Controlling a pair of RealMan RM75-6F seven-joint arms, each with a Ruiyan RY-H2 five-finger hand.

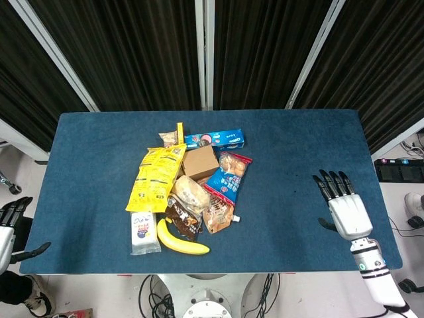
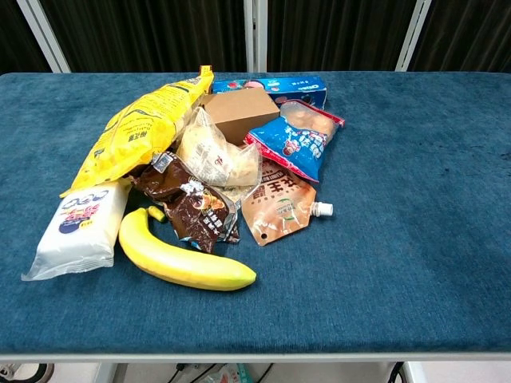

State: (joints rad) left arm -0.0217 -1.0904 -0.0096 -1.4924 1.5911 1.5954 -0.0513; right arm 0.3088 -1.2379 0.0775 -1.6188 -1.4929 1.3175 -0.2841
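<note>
Hovering over the right part of the desk (image 1: 298, 132), the right hand (image 1: 344, 209) is empty, its fingers spread and pointing far. The left hand (image 1: 8, 228) hangs off the desk's near left corner, also empty with fingers apart. The desk is covered in dark blue cloth. Well apart from both hands, left of centre, lies a heap of snacks: a banana (image 2: 180, 259) nearest the front edge, a white tissue pack (image 2: 76, 227) just left of it, a yellow chip bag (image 2: 140, 132) and a brown box (image 2: 239, 112) further back. Black pleated curtains (image 1: 132, 53) with pale frame bars close off the far side; pale floor shows around the desk.
</note>
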